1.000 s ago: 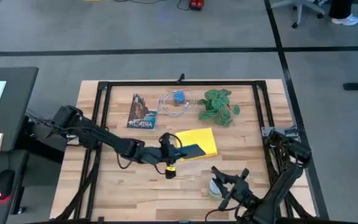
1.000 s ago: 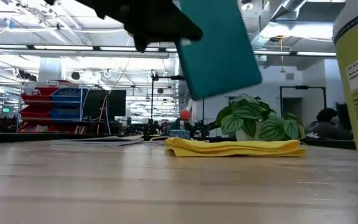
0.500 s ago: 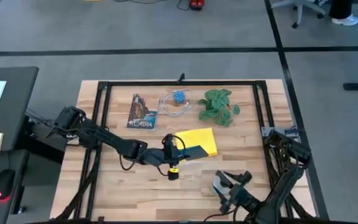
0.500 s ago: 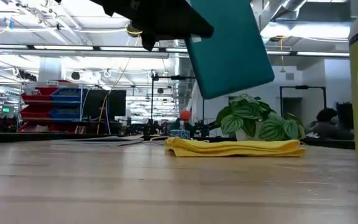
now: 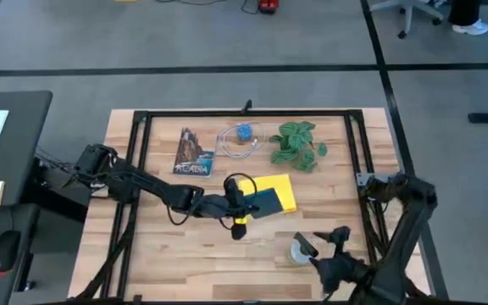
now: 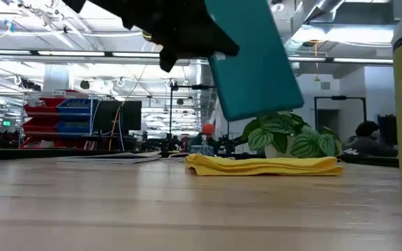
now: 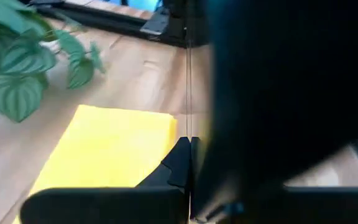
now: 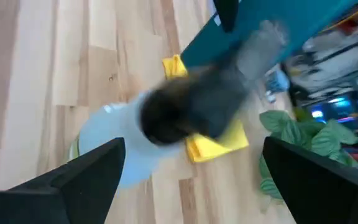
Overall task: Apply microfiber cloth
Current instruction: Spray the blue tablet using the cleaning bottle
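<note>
Holding the tablet (image 6: 253, 59) airborne — low, high and right wrist views — left gripper (image 5: 246, 203) above microfiber cloth (image 5: 274, 188).

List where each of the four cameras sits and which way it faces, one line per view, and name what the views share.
High view: overhead, looking straight down on the table; both arms show, left gripper holding the tablet over the microfiber cloth.
Low view: table-top height, looking level across; tablet raised above the cloth.
Left wrist view: looks past its own jaws at the cloth and plant.
Right wrist view: right gripper, open, above a spray bottle.
Shared: the yellow cloth appears in all four.
</note>
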`<control>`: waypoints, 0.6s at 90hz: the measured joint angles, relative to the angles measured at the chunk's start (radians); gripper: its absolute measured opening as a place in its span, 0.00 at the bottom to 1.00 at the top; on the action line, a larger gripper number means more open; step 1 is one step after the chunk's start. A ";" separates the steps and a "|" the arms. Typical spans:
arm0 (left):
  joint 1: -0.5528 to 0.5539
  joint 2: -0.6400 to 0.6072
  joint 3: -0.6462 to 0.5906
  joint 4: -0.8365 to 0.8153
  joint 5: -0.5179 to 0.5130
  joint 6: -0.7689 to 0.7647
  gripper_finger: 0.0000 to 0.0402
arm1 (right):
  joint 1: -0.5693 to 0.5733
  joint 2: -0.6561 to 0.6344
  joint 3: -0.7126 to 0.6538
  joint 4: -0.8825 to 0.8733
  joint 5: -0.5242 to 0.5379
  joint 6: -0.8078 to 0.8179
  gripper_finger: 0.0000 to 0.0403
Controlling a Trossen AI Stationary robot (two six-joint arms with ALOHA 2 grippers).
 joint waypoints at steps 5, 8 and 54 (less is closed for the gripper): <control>0.004 0.000 0.000 0.001 0.006 -0.002 0.02 | 0.008 -0.081 -0.066 0.064 -0.019 -0.008 0.91; 0.007 0.000 0.000 0.000 0.007 -0.002 0.02 | 0.013 -0.134 -0.115 0.124 -0.026 -0.027 0.91; 0.025 0.000 0.000 -0.008 0.071 -0.057 0.02 | -0.163 -0.637 -0.859 1.250 -0.164 -0.623 0.91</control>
